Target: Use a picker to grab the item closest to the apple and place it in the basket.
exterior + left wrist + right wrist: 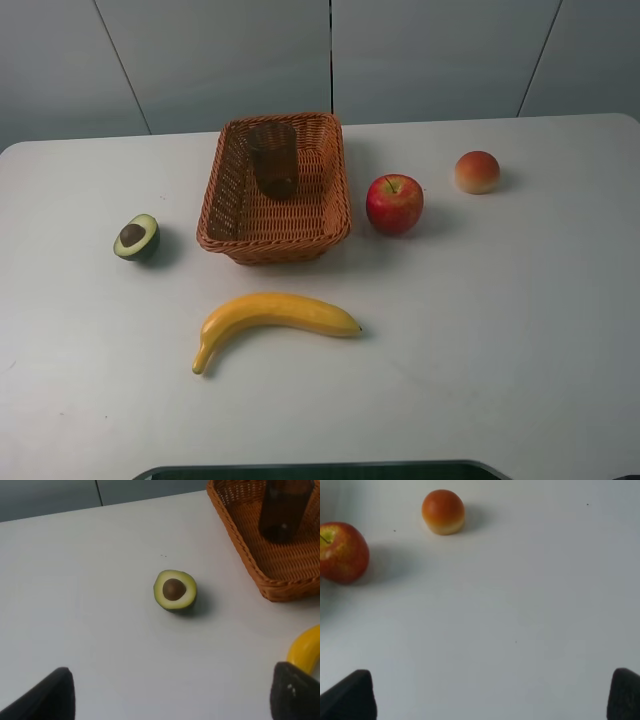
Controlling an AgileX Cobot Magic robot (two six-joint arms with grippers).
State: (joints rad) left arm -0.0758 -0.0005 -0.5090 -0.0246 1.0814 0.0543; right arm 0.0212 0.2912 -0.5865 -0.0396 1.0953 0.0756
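The smoky-grey tumbler (273, 158) stands upright inside the wicker basket (325, 215), toward its far end; it also shows in the left wrist view as the tumbler (283, 510) in the basket (250, 555). The red apple (394, 203) sits on the table just right of the basket and also appears as the apple (341, 552) in the right wrist view. My left gripper (172, 700) is open over bare table, well short of the basket. My right gripper (487, 700) is open, far back from the apple. Neither gripper appears in the high view.
A halved avocado (137, 237) lies left of the basket, and shows as the avocado (175, 590) in the left wrist view. A banana (270, 315) lies in front of the basket. A small orange-red peach (477, 172) sits right of the apple. A dark strip (320, 470) lines the table's front edge.
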